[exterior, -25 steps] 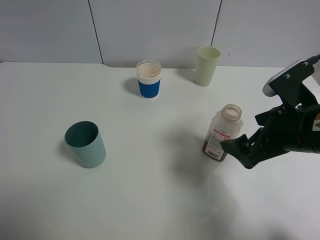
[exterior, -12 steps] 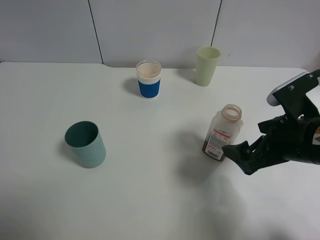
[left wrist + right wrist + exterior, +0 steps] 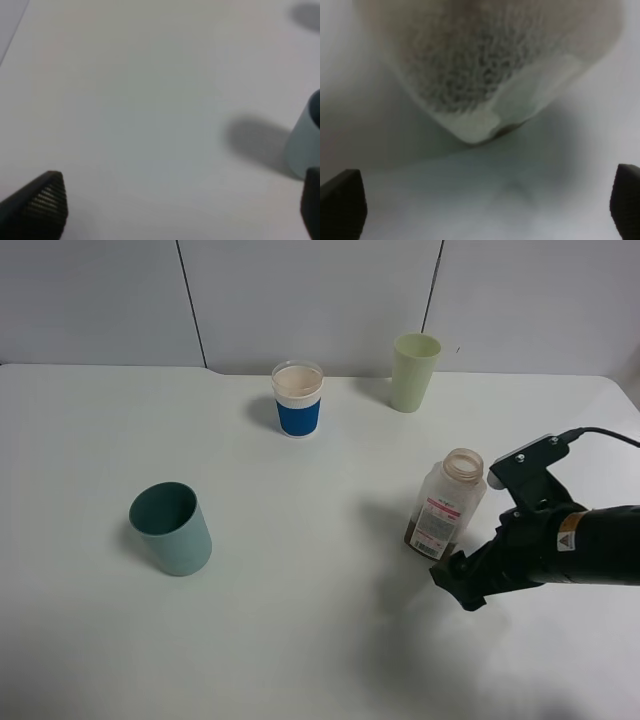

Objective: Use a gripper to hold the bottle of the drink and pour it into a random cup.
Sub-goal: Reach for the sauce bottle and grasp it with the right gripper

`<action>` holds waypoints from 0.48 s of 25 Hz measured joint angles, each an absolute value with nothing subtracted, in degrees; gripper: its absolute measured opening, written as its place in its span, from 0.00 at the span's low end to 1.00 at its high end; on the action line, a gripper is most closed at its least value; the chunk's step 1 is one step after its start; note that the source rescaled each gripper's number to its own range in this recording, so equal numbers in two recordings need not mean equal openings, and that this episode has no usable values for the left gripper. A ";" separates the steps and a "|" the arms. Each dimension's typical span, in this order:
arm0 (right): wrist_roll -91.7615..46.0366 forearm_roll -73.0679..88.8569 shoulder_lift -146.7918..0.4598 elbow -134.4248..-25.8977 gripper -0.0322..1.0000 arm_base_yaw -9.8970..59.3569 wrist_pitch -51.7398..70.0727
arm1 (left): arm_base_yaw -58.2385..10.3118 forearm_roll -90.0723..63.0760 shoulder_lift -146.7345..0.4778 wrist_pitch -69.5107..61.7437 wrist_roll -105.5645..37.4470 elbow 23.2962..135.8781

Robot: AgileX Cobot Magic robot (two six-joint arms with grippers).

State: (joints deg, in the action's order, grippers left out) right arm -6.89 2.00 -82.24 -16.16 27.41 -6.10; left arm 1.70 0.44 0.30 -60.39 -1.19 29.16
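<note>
A: Where is the bottle (image 3: 446,505)?

B: Reading across the table (image 3: 300,640): the teal cup (image 3: 170,528), the blue-banded cup (image 3: 298,400), the pale green cup (image 3: 415,358), then the bottle, nearer us than the green cup. The right claw (image 3: 462,582) sits just beside its base, fingers spread wide, gripping nothing. The left claw (image 3: 175,205) hangs open too, near the teal cup.

A: What could go wrong?

B: The mouth has no cap and there is brown drink in the bottom. I'd judge 1 finger could clip the base on the way in and tip it, spilling. Closing low on soft plastic might also squash it.

A: Which way does it point?

B: Upright: long axis vertical, mouth up, pink label facing front left. From the right wrist it looms ahead of the 2 fingertips. Whether it is already between them, I cannot tell.
</note>
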 joint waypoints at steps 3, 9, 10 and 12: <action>-6.75 -3.02 -85.04 -16.16 0.98 27.41 -9.42 | 1.70 0.44 0.30 -60.39 -1.19 29.16; -6.70 -11.32 -85.44 -16.16 0.98 27.41 -16.10 | 1.70 0.44 0.30 -60.39 -1.19 29.16; -6.70 -11.37 -85.44 -16.16 0.98 27.41 -16.11 | 1.70 0.44 0.30 -60.39 -1.19 29.16; -6.70 -11.51 -85.44 -16.16 0.96 27.41 -16.11 | 1.70 0.44 0.30 -60.39 -1.19 29.16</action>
State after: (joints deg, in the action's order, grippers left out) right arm -6.70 -11.51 -85.44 -16.16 27.41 -16.11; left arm 1.70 0.44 0.30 -60.39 -1.19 29.16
